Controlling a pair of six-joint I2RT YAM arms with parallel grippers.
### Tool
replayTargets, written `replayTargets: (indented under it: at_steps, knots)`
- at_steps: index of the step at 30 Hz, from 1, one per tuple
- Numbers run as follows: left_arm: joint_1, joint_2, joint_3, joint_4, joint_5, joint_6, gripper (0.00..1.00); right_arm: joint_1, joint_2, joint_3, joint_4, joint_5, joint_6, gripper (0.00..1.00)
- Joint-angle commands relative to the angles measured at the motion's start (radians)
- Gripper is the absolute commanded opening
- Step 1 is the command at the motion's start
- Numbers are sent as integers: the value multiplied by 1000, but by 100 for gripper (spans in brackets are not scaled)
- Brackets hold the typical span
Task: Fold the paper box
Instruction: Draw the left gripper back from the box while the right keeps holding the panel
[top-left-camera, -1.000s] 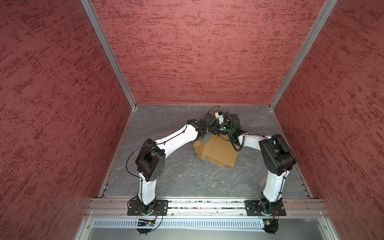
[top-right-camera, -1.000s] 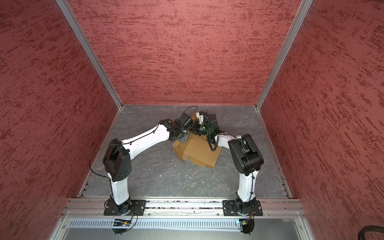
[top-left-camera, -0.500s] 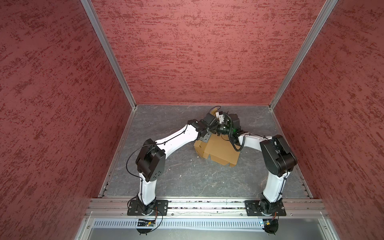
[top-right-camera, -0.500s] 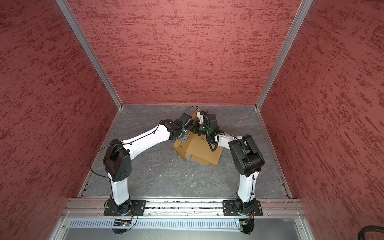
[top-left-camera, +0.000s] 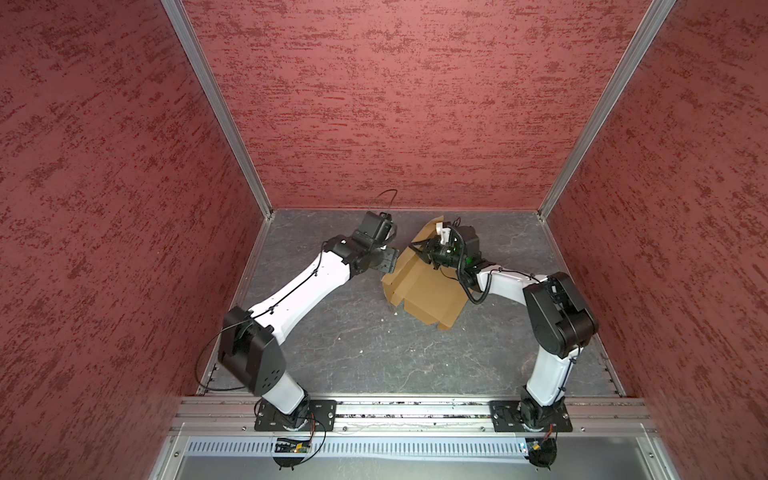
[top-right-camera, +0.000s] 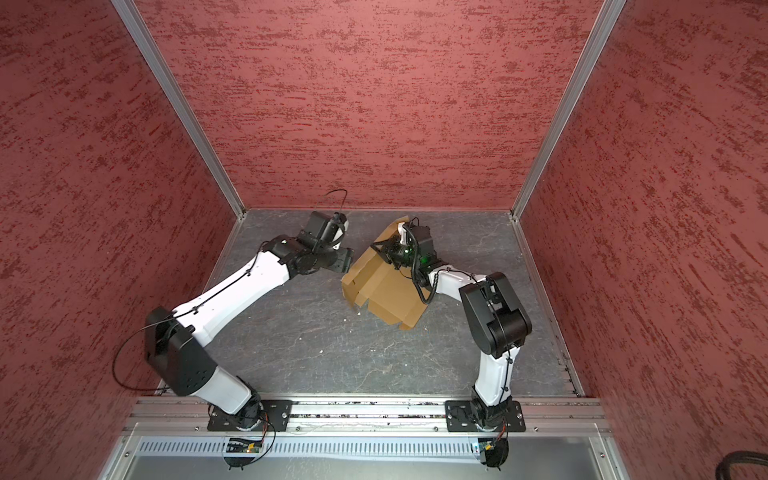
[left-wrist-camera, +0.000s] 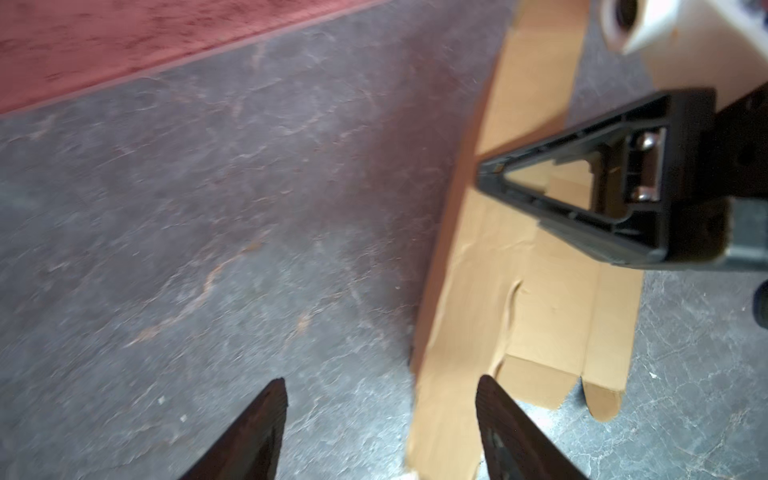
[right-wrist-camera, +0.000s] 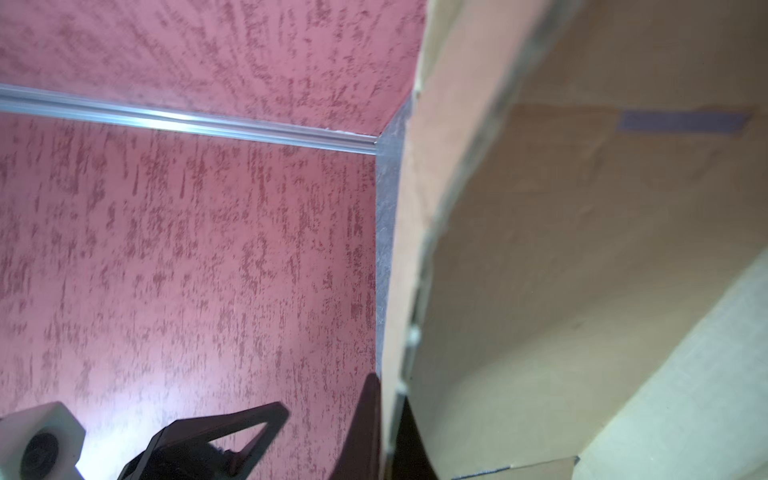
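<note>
1. The paper box (top-left-camera: 424, 286) (top-right-camera: 384, 293): plain brown cardboard, partly formed. It lay on the grey table (top-left-camera: 353, 340) toward the far side, a little right of centre, between the two grippers. Its near part rested flat, with a corner tab pointing to the near right. Its far-left panel stood raised off the table.

2. Right gripper (top-left-camera: 420, 254) (top-right-camera: 380, 251): it reached in from the right to the box's far end. Its jaws were closed tight on the edge of the raised panel. In the right wrist view the gripper (right-wrist-camera: 388, 390) had a dark finger (right-wrist-camera: 365, 415) on either face of the cardboard (a thin sheet pinched between them). The rest of the box spread away beyond that grip.

3. Left gripper (top-left-camera: 390, 262) (top-right-camera: 347, 259): it sat at the box's left edge, level with the raised panel. Its jaws were spread wide and held nothing. In the left wrist view (left-wrist-camera: 382, 386) the two fingers (left-wrist-camera: 257, 436) stood well apart. The box's left edge (left-wrist-camera: 478, 311) ran beyond them, nearer the one finger. Whether that finger touched the cardboard could not be told.

4. The two grippers faced one another across the raised panel: the right one on it, the left one just beside it.

5. Surroundings: red textured walls (top-left-camera: 374, 104) on three sides.
</note>
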Motion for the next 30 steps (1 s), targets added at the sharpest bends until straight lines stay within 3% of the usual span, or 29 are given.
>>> replayTargets:
  at_steps: [1,6,11,30]
  knots:
    - [54,-111,-120,34,63,-58,73,5,-35,39,-61,59,21,6]
    - [119,-270,-308,72,161,-112,74,4,-42,27,-49,62,23,6]
    - [117,-304,-390,118,242,-148,74,5,-33,8,-10,54,42,6]
    - [41,-120,-229,143,370,-60,80,5,-33,76,-188,104,70,7]
